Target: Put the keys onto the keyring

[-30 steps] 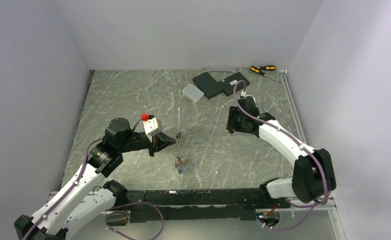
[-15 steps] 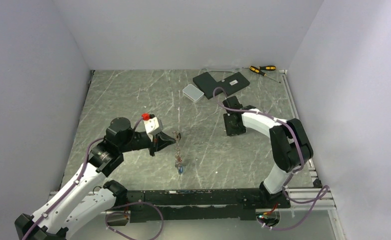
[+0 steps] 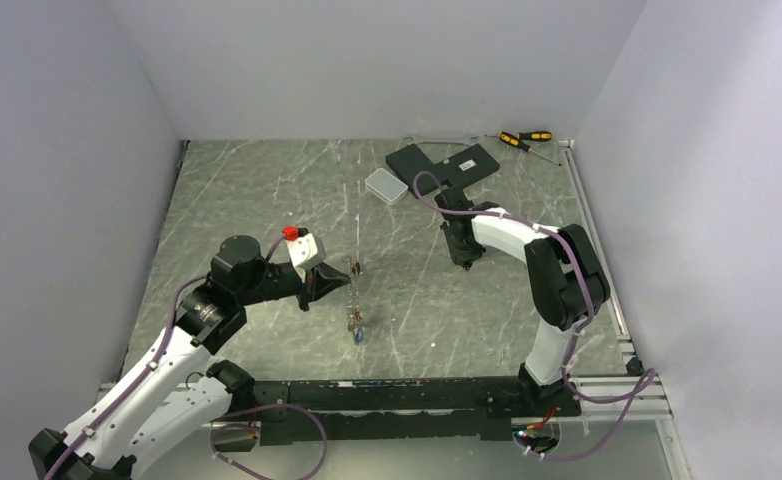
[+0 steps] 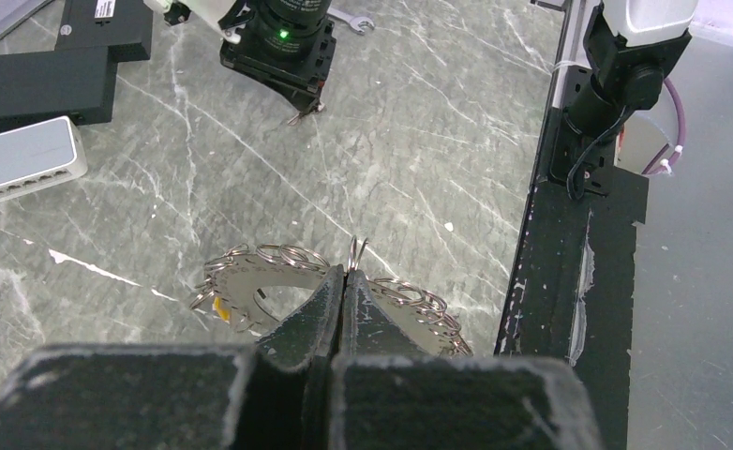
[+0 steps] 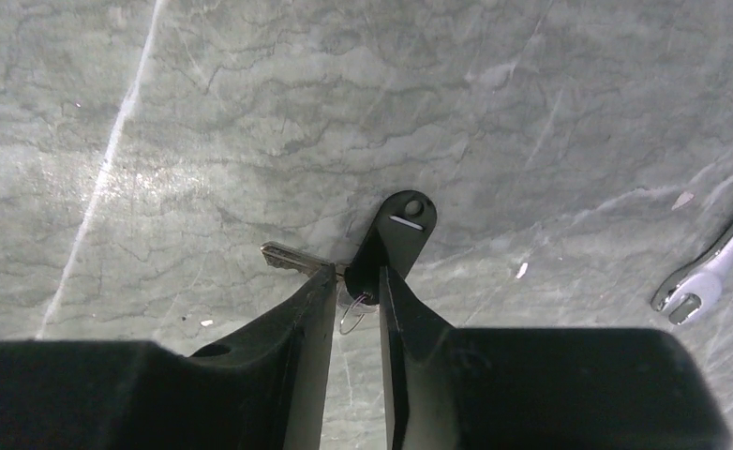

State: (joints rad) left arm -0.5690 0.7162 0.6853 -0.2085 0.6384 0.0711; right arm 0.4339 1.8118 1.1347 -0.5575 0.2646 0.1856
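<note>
My left gripper (image 4: 344,277) is shut on the keyring (image 4: 250,281), a flat silver ring with small split rings round its rim. It holds the ring on edge above the table. In the top view the keyring (image 3: 353,268) has several small keys (image 3: 357,328) hanging below it, just ahead of the left gripper (image 3: 339,275). My right gripper (image 5: 355,277) is down at the table. Its jaws are narrowly open astride a key (image 5: 402,225) with a black head, a silver blade and a thin split ring. In the top view the right gripper (image 3: 460,255) sits right of centre.
A silver wrench (image 5: 710,272) lies on the marble to the right of the key. Black boxes (image 3: 442,165), a white box (image 3: 386,185) and screwdrivers (image 3: 524,138) are at the back. The black base rail (image 4: 569,281) runs along the near edge.
The right arm has folded inward and shifted its gripper slightly left, and its jaws have narrowed around the black-headed key. The left gripper and keyring have stayed put.
</note>
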